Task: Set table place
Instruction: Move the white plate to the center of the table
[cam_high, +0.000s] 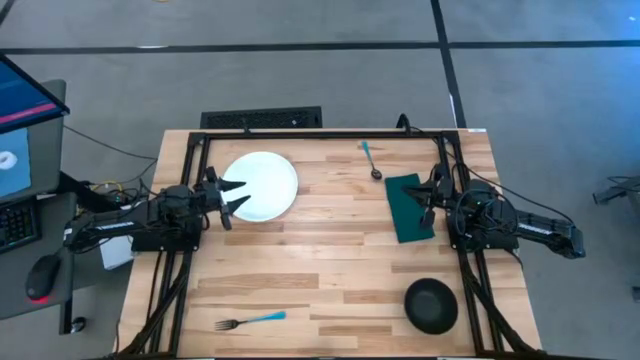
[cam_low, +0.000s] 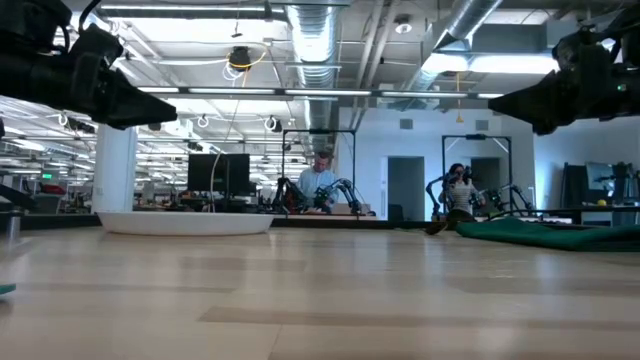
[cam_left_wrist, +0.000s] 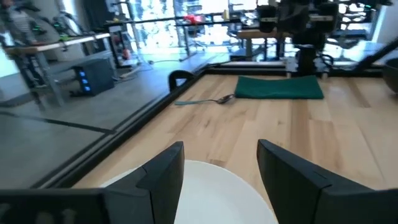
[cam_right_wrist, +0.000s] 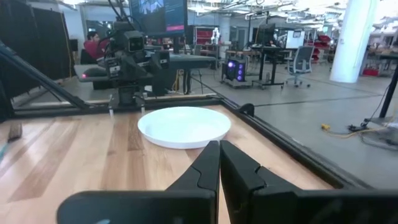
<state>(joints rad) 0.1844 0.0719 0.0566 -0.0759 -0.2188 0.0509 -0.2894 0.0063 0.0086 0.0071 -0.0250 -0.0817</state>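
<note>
The round white plate (cam_high: 265, 186) rests flat on the wooden table (cam_high: 330, 270) at the far left; it also shows in the low view (cam_low: 185, 222). My left gripper (cam_high: 232, 196) hovers open above the plate's left rim (cam_left_wrist: 211, 196), clear of it. The dark green napkin (cam_high: 410, 208) lies flat at the right. My right gripper (cam_high: 428, 200) is shut (cam_right_wrist: 219, 163) and hangs above the napkin's right edge, well off the table (cam_low: 560, 90). The blue-handled spoon (cam_high: 371, 160) lies at the far edge. The blue-handled fork (cam_high: 250, 321) and the black bowl (cam_high: 431, 305) sit near the front.
A black metal frame (cam_high: 320, 133) runs along the table's edges. The middle of the table between plate, napkin and fork is bare wood. People sit at desks in the room beyond the table (cam_low: 320, 180).
</note>
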